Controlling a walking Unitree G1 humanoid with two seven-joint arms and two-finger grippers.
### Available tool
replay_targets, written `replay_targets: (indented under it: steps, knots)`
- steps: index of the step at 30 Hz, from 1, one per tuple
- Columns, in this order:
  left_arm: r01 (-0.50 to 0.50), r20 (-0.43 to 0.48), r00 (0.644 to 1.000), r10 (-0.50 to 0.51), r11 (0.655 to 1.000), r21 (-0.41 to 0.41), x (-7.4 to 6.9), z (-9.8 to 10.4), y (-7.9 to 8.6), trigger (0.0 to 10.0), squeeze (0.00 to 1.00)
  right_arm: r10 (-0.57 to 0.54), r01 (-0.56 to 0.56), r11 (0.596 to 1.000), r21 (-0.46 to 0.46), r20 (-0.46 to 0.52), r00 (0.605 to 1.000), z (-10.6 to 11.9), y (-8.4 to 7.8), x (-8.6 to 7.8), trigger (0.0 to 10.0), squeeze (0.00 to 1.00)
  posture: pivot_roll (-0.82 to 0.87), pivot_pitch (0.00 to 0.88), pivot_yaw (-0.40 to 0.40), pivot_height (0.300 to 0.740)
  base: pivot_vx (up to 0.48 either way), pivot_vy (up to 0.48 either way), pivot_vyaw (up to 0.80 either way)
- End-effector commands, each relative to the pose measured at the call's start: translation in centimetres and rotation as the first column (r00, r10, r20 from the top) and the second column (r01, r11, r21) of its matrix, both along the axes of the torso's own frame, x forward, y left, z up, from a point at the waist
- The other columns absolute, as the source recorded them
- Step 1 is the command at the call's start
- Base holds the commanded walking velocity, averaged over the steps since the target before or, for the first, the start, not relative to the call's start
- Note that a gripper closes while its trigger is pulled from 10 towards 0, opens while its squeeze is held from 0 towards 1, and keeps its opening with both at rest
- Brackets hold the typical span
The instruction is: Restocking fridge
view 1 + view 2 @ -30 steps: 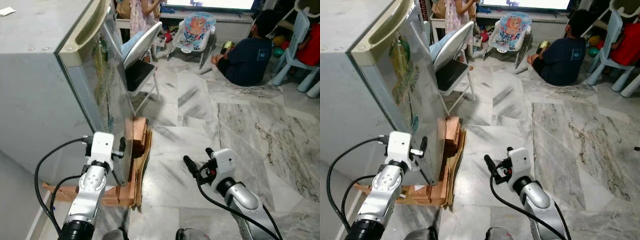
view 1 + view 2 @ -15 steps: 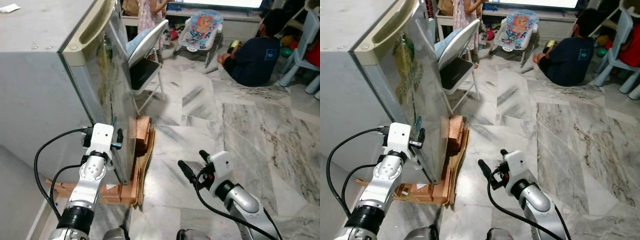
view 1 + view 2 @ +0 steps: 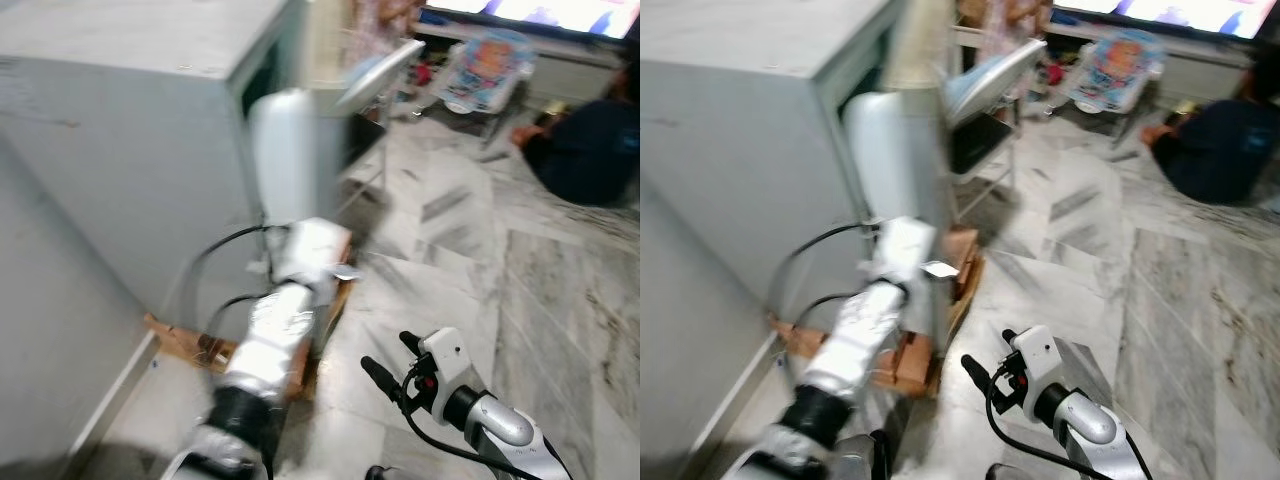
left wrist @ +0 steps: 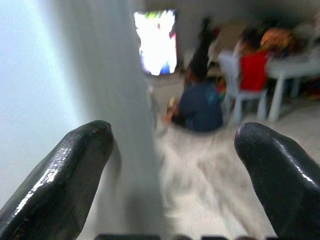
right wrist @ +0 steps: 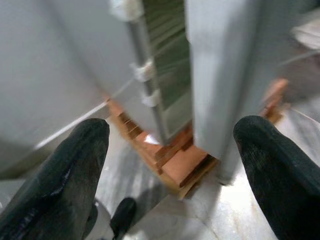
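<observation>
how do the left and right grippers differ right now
The left gripper is up at the fridge door, its fingers straddling the door's edge; the right gripper hangs over the marble floor, touching nothing. The left arm is motion-blurred, the right sharp. Both are open and hold nothing.

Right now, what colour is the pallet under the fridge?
Orange-brown wood; the pallet under the fridge shows best in the right wrist view.

Fridge door (image 3: 902, 190) ajar, narrow gap behind, folding chair (image 3: 985, 95) beyond, marble floor (image 3: 1200, 300) open rightward
</observation>
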State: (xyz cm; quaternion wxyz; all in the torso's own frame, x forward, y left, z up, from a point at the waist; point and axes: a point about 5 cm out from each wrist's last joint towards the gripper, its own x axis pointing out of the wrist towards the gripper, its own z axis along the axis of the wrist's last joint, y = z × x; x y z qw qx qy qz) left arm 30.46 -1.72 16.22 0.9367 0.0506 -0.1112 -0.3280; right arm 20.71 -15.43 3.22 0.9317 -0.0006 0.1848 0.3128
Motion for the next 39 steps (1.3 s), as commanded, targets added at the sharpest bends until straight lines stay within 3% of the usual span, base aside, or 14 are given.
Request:
replay_targets:
  steps: [1,3,4,7,10,11,13,16,18,23,25,39]
  knots:
    - [-0.044,-0.016,0.999,0.044,0.999,-0.011,1.0,0.4,0.1,10.0,0.00,-0.013,0.013,1.000,-0.016,-0.025,1.000,-0.5,-0.7,-0.6,10.0,0.00,-0.08,0.072,0.004,0.740,0.000,0.000,0.00]
    - [-0.143,-0.042,0.989,0.142,0.989,-0.023,1.9,0.0,2.5,10.0,0.00,-0.016,0.016,1.000,-0.017,-0.024,1.000,-0.6,-0.7,-0.6,10.0,0.00,-0.08,0.072,0.006,0.740,0.000,0.000,0.00]
    - [-0.197,-0.042,0.980,0.196,0.980,-0.024,2.2,-0.4,4.5,10.0,0.00,-0.017,0.017,1.000,-0.018,-0.024,1.000,-0.6,-0.8,-0.7,10.0,0.00,-0.08,0.072,0.008,0.740,0.000,0.000,0.00]
    - [-0.271,-0.075,0.961,0.267,0.962,-0.034,2.3,-1.2,7.5,10.0,0.00,-0.019,0.019,1.000,-0.023,-0.017,1.000,-0.8,-0.8,-0.6,10.0,0.00,-0.07,0.072,0.009,0.740,0.000,0.000,0.00]
    - [-0.322,-0.092,0.943,0.319,0.947,-0.014,2.0,-2.3,9.5,10.0,0.00,-0.042,0.043,0.999,-0.016,0.018,0.999,-0.7,-1.0,-0.2,10.0,0.00,-0.06,0.071,0.011,0.740,0.000,0.000,0.00]
    - [-0.357,-0.117,0.927,0.356,0.934,0.008,1.5,-3.2,10.7,10.0,0.00,-0.088,0.089,0.996,-0.010,0.073,0.994,-0.1,-1.2,0.7,10.0,0.00,-0.06,0.067,0.013,0.740,0.000,0.000,0.00]
    - [-0.386,-0.126,0.914,0.386,0.922,0.025,1.2,-3.9,11.5,10.0,0.00,-0.125,0.128,0.992,-0.014,0.116,0.985,0.5,-1.4,1.5,10.0,0.00,-0.06,0.067,0.016,0.740,0.000,0.000,0.00]
    - [-0.450,-0.091,0.883,0.461,0.885,0.122,0.3,-5.2,13.2,10.0,0.00,-0.189,0.194,0.981,-0.004,0.188,0.964,1.9,-1.6,2.8,10.0,0.00,-0.07,0.062,0.022,0.740,0.000,0.000,0.00]
    - [-0.492,-0.141,0.854,0.501,0.865,0.098,-0.6,-6.0,14.4,10.0,0.00,-0.235,0.240,0.971,0.004,0.225,0.946,2.7,-1.8,3.5,10.0,0.00,-0.08,0.059,0.023,0.740,0.000,0.000,0.00]
    - [-0.536,-0.160,0.819,0.551,0.835,0.128,-1.9,-7.1,16.0,10.0,0.00,-0.289,0.293,0.956,0.024,0.275,0.917,3.9,-2.1,4.4,10.0,0.00,-0.08,0.055,0.025,0.740,0.000,-0.184,0.00]
    - [-0.563,-0.141,0.796,0.589,0.805,0.185,-2.4,-7.8,16.9,10.0,0.00,-0.329,0.333,0.942,0.039,0.295,0.897,4.3,-2.2,5.0,10.0,0.00,-0.08,0.055,0.025,0.740,0.000,-0.330,0.00]
    - [-0.584,-0.134,0.785,0.605,0.794,0.169,-2.5,-7.2,16.8,10.0,0.00,-0.370,0.376,0.926,0.047,0.321,0.872,4.7,-1.8,5.9,10.0,0.00,-0.06,0.050,0.025,0.740,0.000,-0.382,0.00]
